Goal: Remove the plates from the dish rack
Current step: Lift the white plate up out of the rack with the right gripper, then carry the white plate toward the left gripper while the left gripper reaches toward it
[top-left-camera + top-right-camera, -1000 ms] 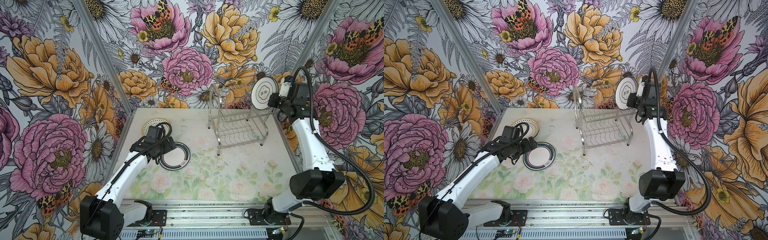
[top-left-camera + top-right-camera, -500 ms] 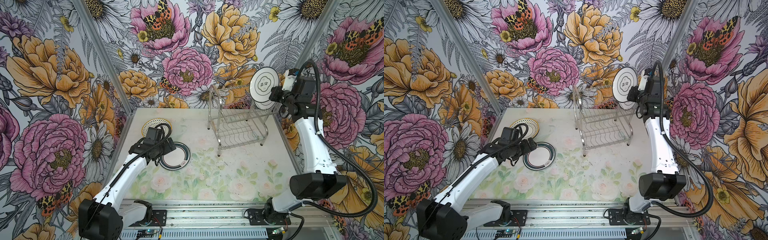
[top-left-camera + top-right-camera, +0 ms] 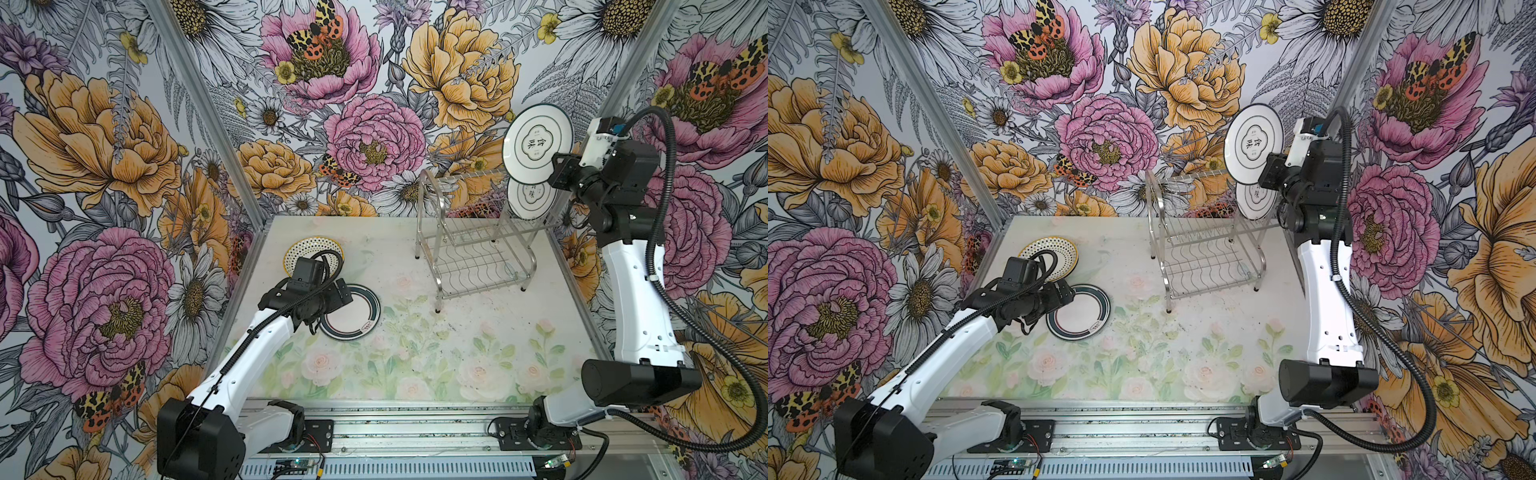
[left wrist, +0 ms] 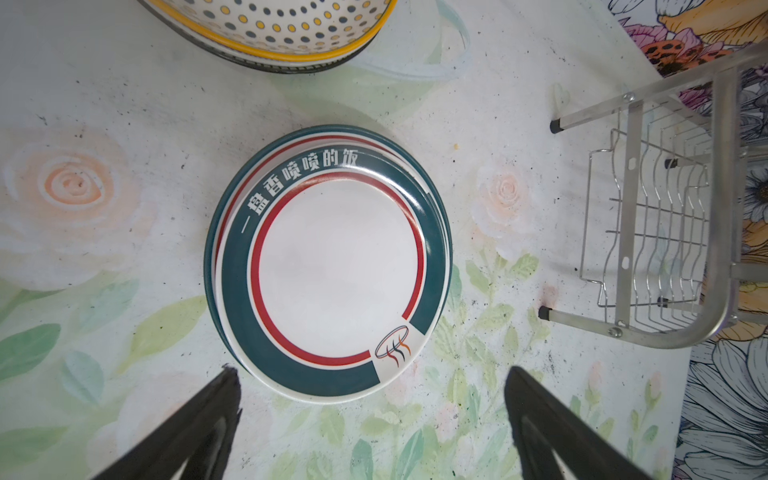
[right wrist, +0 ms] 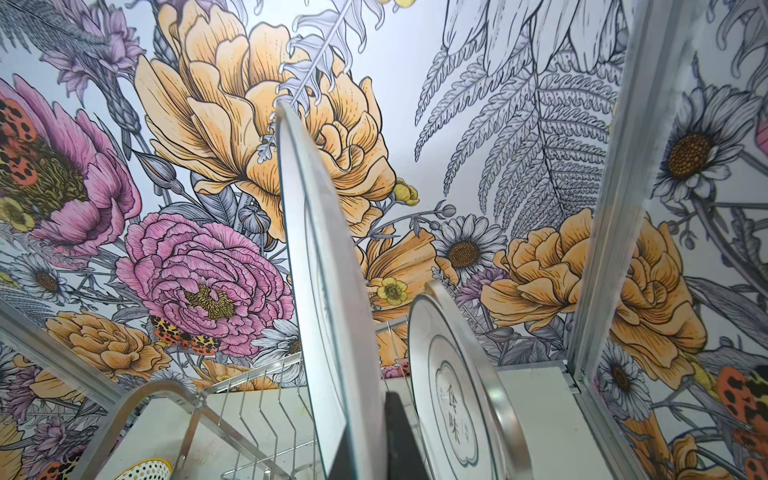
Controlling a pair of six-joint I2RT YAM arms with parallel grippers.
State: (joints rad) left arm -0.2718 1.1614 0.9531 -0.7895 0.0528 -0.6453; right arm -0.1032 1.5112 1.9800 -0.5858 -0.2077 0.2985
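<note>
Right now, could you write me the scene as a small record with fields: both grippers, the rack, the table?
Right gripper: shut on a white plate, held upright above the dish rack
Left gripper: open, empty, at the teal-ringed stack
Dish rack: one remaining plate standing at the end nearest the right arm
Table: teal-ringed stack, yellow-rimmed dotted stack

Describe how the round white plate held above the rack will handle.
The round white ceramic plate looks rigid but breakable. The right gripper pinches only its rim, so the glossy glaze may slip. Swung low, it could clip the white plate standing in the steel rack.
</note>
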